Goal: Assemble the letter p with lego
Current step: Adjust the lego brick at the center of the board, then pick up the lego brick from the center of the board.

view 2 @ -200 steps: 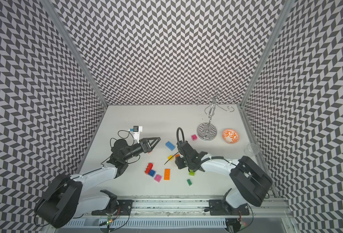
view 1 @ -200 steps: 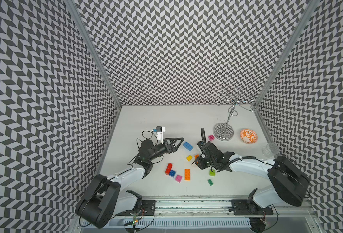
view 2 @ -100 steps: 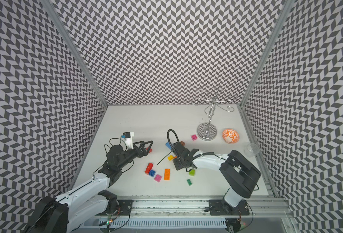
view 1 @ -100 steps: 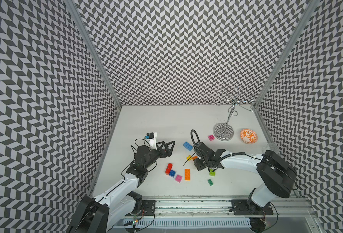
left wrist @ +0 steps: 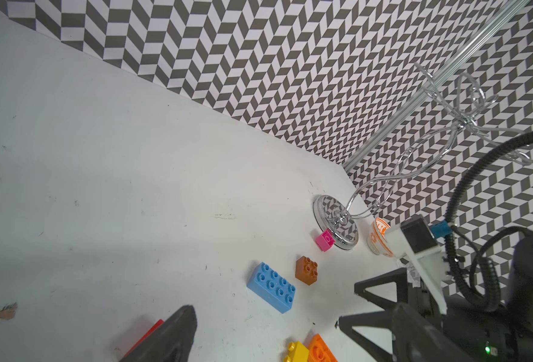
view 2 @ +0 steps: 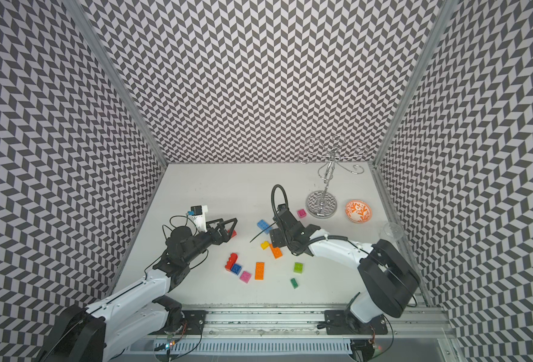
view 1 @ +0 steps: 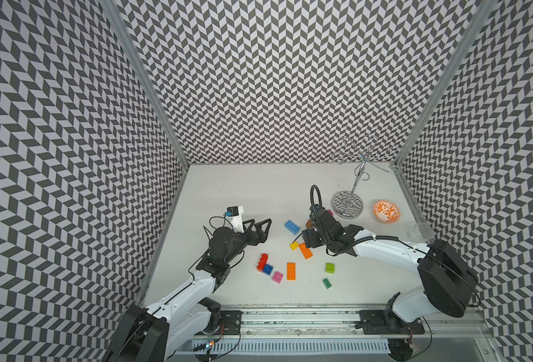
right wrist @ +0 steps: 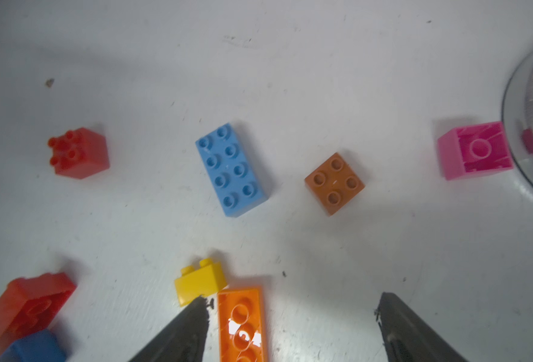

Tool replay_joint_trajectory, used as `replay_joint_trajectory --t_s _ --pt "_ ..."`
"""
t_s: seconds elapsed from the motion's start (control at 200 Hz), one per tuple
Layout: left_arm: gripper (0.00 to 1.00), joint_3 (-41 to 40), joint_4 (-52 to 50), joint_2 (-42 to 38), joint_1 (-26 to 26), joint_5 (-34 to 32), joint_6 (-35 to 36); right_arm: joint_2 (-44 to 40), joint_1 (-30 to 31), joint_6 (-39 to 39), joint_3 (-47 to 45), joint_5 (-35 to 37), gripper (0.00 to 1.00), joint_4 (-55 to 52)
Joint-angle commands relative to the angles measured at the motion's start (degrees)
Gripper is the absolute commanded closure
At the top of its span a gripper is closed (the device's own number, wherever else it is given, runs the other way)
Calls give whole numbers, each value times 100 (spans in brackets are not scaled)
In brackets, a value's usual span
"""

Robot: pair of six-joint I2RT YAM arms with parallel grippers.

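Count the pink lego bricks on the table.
2. The front pink brick lies between a blue brick and an orange brick; the rear pink brick lies beside the base of the metal stand. More may be hidden.

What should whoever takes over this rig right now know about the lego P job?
Left gripper: open, empty, hovering by a red square plastic brick tipped on its side.
Right gripper: open, holding nothing; an orange oblong plastic brick lies underside up between its fingers, a small yellow plastic brick beside it.
Loose on the white table: light blue oblong brick, brown square brick, second orange oblong brick, pink square brick, lime square brick, green brick.
Done: nothing resembling a P.
Left: the whole letter.
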Motion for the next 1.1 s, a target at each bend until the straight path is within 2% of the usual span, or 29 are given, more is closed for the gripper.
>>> replay_joint_trajectory --t_s 0.0,0.135,0.305,0.556,0.891,1.092 --pt "0 -56 207 114 -15 -114 148 284 -259 -189 281 -138 14 479" --pt "0 -182 467 112 -24 -175 195 660 -522 -400 601 -486 16 502" --pt "0 -217 486 104 -33 -264 221 1184 -745 -478 1017 -455 20 434" --pt "0 -63 392 345 -32 -100 257 2021 -749 -279 1727 -279 24 -169" --pt "0 12 371 502 -41 -12 266 2282 -714 155 1630 98 29 -387" --pt "0 12 370 493 -40 -5 266 1976 -713 349 1227 125 31 -319"
